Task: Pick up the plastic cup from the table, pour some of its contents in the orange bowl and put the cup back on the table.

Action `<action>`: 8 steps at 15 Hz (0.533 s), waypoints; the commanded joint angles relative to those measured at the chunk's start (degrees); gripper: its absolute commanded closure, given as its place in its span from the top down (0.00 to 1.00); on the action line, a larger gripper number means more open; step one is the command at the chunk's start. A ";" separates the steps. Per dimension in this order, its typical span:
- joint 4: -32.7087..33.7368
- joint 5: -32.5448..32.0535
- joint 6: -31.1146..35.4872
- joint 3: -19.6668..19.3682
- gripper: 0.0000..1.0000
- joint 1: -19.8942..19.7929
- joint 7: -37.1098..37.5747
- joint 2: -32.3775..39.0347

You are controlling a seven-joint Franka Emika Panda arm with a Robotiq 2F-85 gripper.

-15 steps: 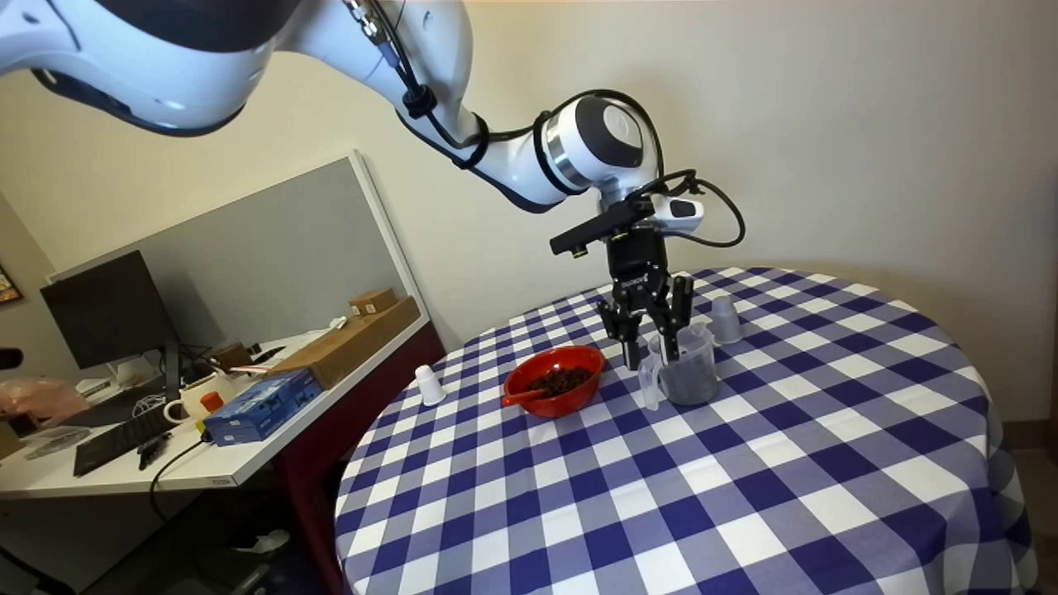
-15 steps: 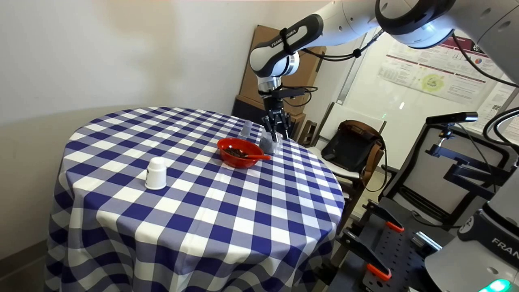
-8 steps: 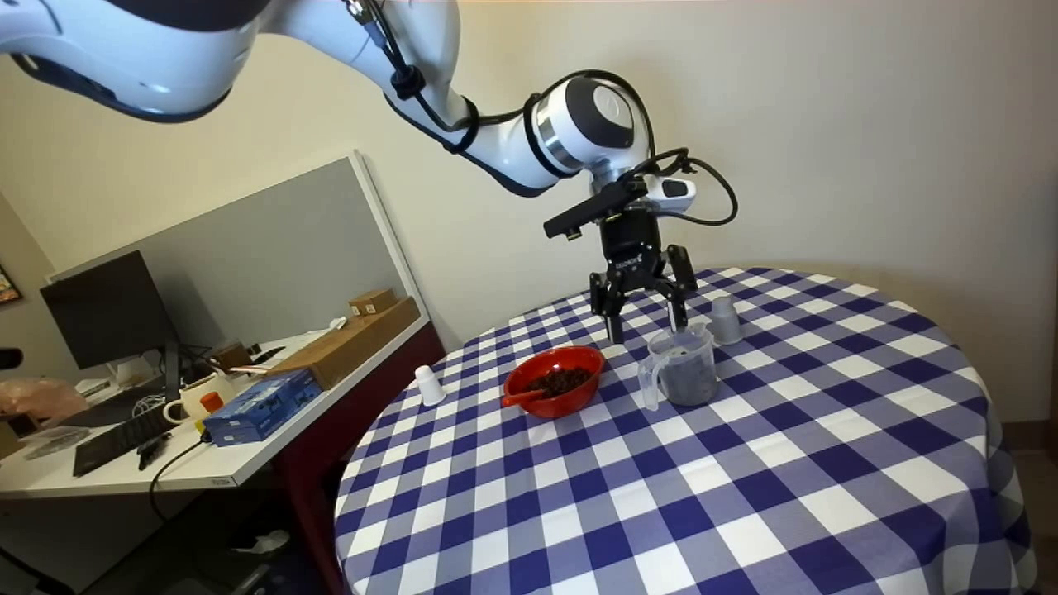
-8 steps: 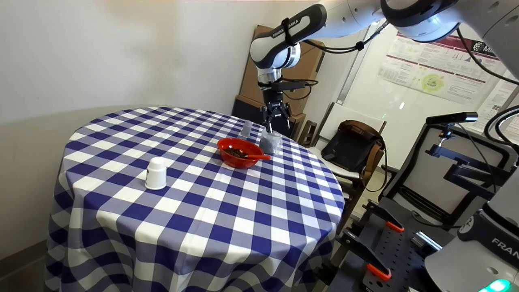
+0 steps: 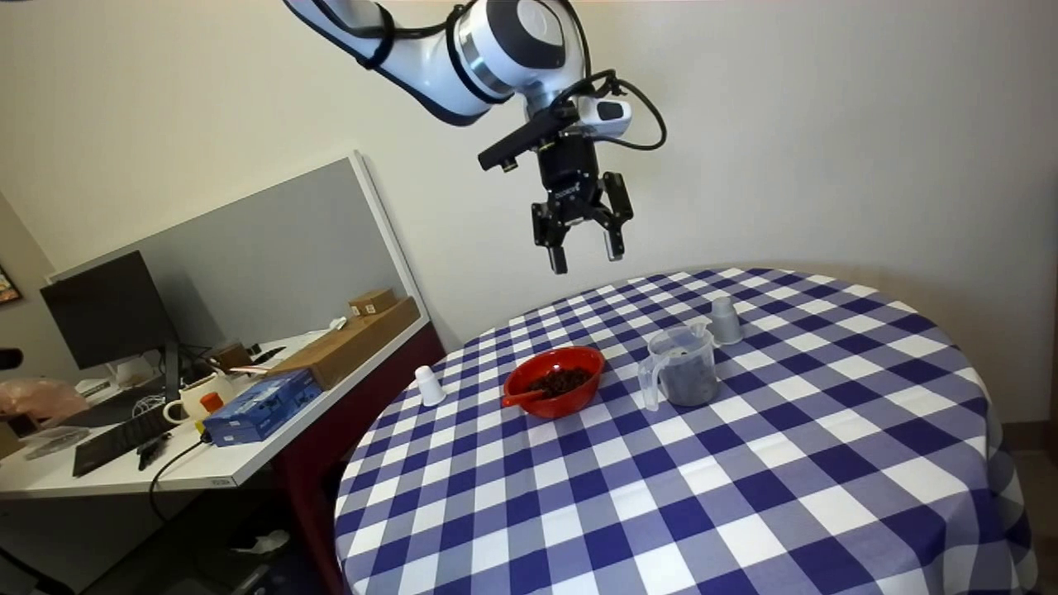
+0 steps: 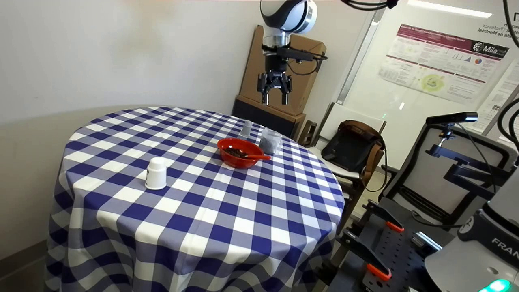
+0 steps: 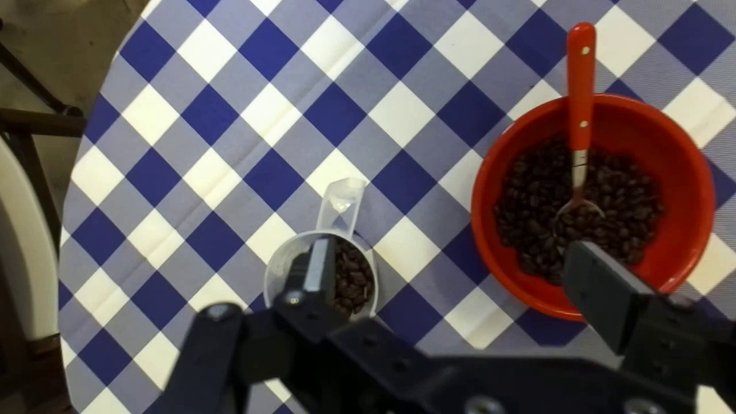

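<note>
The plastic cup [image 5: 693,376], a clear jug-like one with a handle [image 7: 340,208], stands upright on the checkered table [image 5: 702,512]. Dark coffee beans [image 7: 352,279] lie inside it, seen in the wrist view. Beside it is the orange bowl [image 5: 566,406], red-orange, holding beans and a red-handled spoon [image 7: 582,86]. High above the table hangs my gripper [image 5: 587,256], its fingers wide apart and nothing between them. Both exterior views show it well clear of the cup and bowl. In the wrist view, one finger [image 7: 319,264] covers part of the cup's mouth and the other [image 7: 604,293] overlaps the bowl.
A small translucent upturned cup [image 5: 726,322] stands just behind the plastic cup. Off on the bowl's far side is a white upturned cup [image 6: 156,174]. A cluttered desk [image 5: 190,463] adjoins the table; a chair with a bag [image 6: 350,146] is near its edge.
My gripper was low at the plastic cup; its fingers have spread, and it has risen and shifted towards the bowl's side. The cup has stayed upright on the table.
</note>
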 commanded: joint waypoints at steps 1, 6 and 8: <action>-13.67 3.30 5.94 0.68 1.00 1.00 0.63 -11.78; -15.02 4.63 4.42 0.43 1.00 1.93 0.04 -14.17; -18.13 4.85 5.01 0.53 1.00 2.01 0.05 -16.83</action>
